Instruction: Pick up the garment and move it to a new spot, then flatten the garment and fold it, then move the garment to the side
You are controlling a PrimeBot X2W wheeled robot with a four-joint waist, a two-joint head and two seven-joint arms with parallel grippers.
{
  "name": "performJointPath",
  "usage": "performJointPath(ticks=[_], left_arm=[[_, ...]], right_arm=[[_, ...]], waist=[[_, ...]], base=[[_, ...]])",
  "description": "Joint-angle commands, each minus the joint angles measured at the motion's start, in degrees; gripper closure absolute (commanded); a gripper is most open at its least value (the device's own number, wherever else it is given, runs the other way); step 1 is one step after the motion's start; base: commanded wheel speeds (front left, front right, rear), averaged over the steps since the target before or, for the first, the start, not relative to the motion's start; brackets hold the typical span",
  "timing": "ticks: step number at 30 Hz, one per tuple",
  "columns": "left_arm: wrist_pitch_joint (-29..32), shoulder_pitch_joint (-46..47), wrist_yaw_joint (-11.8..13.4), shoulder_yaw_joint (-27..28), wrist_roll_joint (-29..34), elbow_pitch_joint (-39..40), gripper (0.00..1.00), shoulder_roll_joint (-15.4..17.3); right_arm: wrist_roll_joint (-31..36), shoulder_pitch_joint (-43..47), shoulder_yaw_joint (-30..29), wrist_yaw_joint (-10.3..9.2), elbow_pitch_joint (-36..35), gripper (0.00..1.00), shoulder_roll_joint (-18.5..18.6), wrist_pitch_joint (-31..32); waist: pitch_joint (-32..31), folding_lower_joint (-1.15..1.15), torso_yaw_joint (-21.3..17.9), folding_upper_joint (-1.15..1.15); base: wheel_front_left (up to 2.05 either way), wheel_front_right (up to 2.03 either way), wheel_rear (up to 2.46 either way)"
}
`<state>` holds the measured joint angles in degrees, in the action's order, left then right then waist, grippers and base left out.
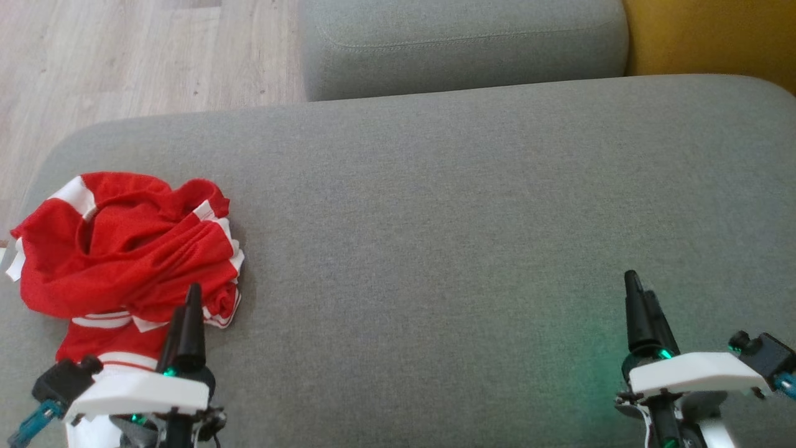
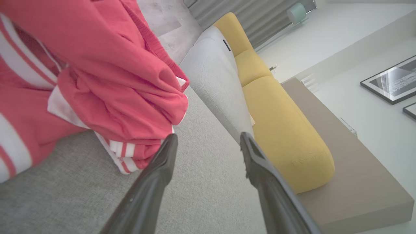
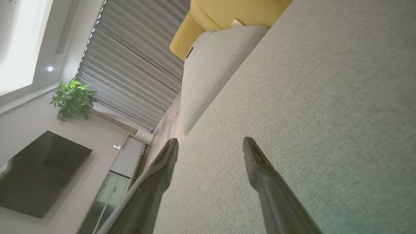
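Though beside garment (image 1: pixel 124 249), L gripper (image 2: pixel 208 138) gapes wide, empty.

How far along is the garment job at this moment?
Done: nothing; the crumpled red-and-white garment lies bunched at the left end of the grey fabric cushion. In hand: left gripper open at its edge, right gripper open over bare cushion. Left: pick, move, flatten, fold, set aside.

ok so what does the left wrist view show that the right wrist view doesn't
Left wrist, not right wrist: the crumpled red and white garment by the open left gripper, and framed pictures on a wall. Right wrist, not left wrist: the open right gripper, a potted plant and a dark screen. Both: the grey sofa seat, the yellow cushion and grey curtains.
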<state>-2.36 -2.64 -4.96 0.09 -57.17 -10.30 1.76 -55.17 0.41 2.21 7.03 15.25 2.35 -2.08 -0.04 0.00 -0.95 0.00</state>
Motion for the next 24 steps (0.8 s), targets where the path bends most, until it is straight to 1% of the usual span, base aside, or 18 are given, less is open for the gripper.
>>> performJointPath(ticks=[1, 18, 24], left_arm=[[-0.84, 0.88, 0.25, 0.16, 2.34, 2.71, 0.0, 0.69], [-3.7, -0.29, 0.4, -1.38, 15.01, 5.21, 0.0, 0.8], [-4.7, -0.31, 0.46, -2.17, 19.38, 5.79, 0.0, 0.83]], right_arm=[[2.35, -2.88, 1.33, 0.2, -2.42, 0.0, 0.63, -1.04], [14.27, -2.94, 4.25, 0.27, -3.67, 0.0, 0.71, -3.92], [18.53, -3.0, 4.21, 0.29, -4.32, 0.0, 0.61, -4.93]], waist=[[-0.06, 0.0, 0.03, 0.0], [-0.24, 0.0, 0.12, 0.0], [-0.32, 0.0, 0.65, 0.0]], base=[[0.0, 0.0, 0.0], [0.0, 0.0, 0.0], [0.0, 0.0, 0.0]])
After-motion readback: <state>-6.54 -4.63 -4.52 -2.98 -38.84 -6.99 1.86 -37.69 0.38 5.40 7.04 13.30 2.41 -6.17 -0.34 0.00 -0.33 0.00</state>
